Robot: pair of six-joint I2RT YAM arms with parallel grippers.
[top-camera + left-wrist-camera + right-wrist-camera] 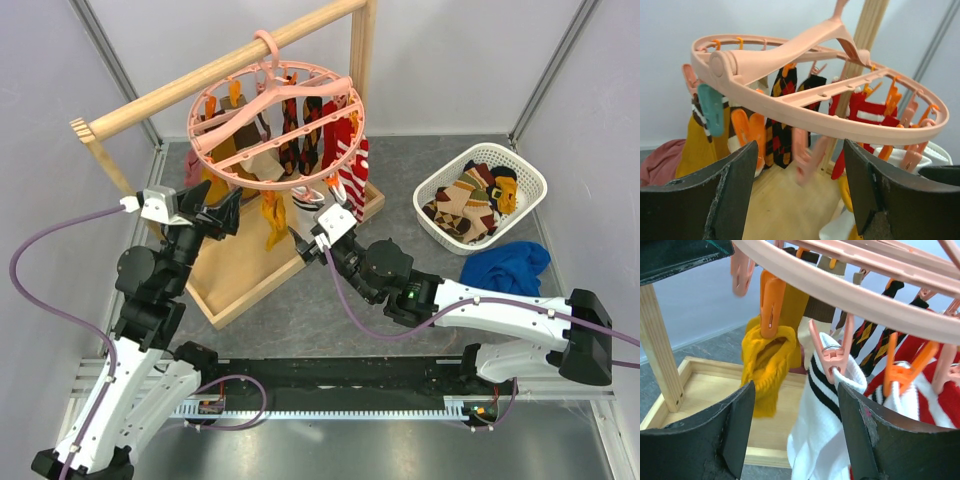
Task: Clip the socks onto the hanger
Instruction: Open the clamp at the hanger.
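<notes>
My left fingers (800,200) are spread apart on nothing, just under the near rim of the hanger (805,112), which hangs from the wooden rail (200,85). My right fingers (796,435) are apart and empty too, either side of a white striped sock (822,440) clipped beside a mustard sock (765,370). More socks (468,205) lie in the white basket (440,170), well apart on the tabletop (270,330).

Salmon-pink hanger (805,107), mustard sock (765,365), white black-striped sock (820,440), blue cloth (505,268)
</notes>
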